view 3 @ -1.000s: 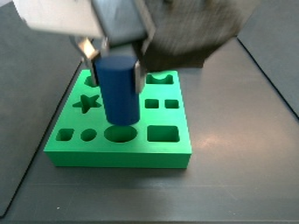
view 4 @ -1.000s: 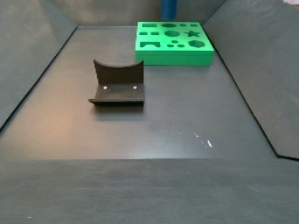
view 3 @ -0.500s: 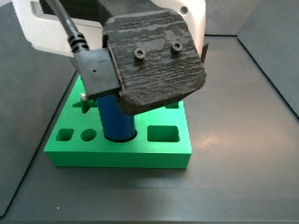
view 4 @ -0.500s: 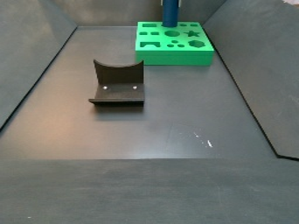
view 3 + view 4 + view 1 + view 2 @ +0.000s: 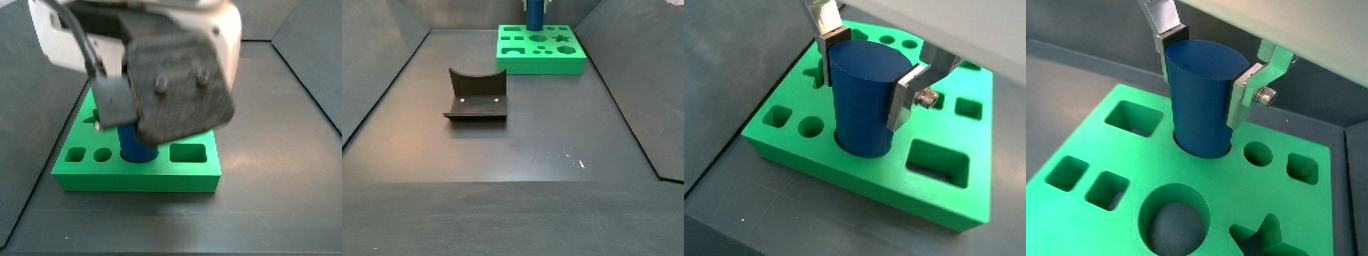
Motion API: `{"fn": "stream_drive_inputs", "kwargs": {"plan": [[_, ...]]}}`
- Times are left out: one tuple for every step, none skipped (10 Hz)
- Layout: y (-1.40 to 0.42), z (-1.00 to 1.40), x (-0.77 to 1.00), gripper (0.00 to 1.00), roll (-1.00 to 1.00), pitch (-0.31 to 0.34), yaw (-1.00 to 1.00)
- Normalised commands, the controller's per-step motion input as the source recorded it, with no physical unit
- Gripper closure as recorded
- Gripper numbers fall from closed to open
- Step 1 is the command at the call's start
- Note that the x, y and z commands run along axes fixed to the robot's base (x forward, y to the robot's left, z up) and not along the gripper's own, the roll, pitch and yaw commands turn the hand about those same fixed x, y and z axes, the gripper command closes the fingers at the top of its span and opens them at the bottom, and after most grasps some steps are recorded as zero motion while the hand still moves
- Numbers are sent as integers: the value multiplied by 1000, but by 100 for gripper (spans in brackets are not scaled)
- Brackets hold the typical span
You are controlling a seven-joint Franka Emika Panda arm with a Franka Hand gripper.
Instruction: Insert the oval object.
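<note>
Jamming is the main risk as I judge it: in both wrist views the gripper [image 5: 871, 68] is clenched on the oval object [image 5: 866, 105], silver fingers [image 5: 914, 88] flat against its upper sides, while the peg's lower end sits in a hole of the green block [image 5: 871, 180]; any tilt or twist could wedge it against the hole's rim, and pressing on might drag the block across the floor. A wrist view from the opposite side shows the gripper [image 5: 1213, 62] holding the peg [image 5: 1203, 98] upright, with neighbouring holes close by: a larger round hole [image 5: 1174, 224], a round hole [image 5: 1259, 154] and a star hole [image 5: 1269, 240], none blocked. In a side view the blurred wrist hides the gripper's fingers, and only the peg's base [image 5: 135, 146] shows at the block's [image 5: 134, 175] front row, so depth of seating cannot be told. In a side view from farther off the peg [image 5: 535, 14] rises from the block [image 5: 540, 50] at the far end, while the dark fixture [image 5: 476, 96] stands well apart on the floor [image 5: 516, 190], clear of any path.
</note>
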Motion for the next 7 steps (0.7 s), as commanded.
{"fn": "stream_drive_inputs", "kwargs": {"plan": [[-23, -611, 0, 100, 64, -43, -63], [-49, -626, -83, 100, 101, -103, -6], [0, -414, -51, 100, 104, -86, 0], [0, -409, -140, 100, 47, -176, 0], [0, -320, -80, 100, -23, -207, 0], [0, -106, 0, 100, -64, -91, 0], [0, 0, 0, 100, 0, 0, 0]]}}
